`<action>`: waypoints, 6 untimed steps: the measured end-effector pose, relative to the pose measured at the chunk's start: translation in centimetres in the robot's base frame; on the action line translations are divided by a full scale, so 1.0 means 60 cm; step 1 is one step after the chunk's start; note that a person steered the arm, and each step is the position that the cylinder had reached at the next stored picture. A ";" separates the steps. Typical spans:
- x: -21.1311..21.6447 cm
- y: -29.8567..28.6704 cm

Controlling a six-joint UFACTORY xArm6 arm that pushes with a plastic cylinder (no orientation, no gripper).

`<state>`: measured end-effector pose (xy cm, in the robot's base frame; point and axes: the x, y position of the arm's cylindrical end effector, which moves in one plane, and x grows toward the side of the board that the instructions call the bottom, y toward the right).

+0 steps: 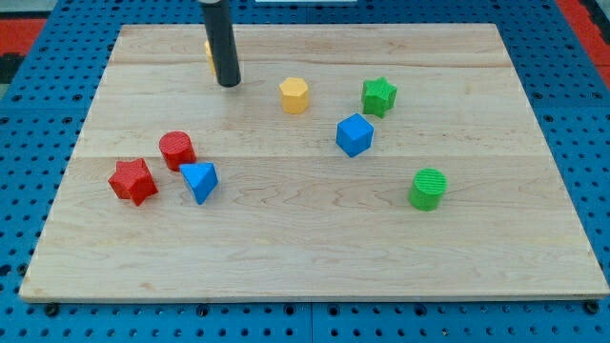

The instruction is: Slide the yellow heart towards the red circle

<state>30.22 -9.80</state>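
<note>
My tip [229,84] rests on the wooden board [305,248] near the view's top left. A yellow block, likely the heart [208,53], peeks out just left of the rod and is mostly hidden behind it; its shape cannot be made out. The red circle [177,150] stands below and left of my tip, well apart from it. No gripper is present.
A red star [132,180] and a blue triangle [200,181] sit close to the red circle. A yellow hexagon [294,95], a green star [378,96] and a blue block [355,134] lie right of my tip. A green circle [428,189] is at the right.
</note>
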 end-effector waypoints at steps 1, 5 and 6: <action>-0.063 0.035; -0.093 0.003; -0.073 0.035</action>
<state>25.87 -7.71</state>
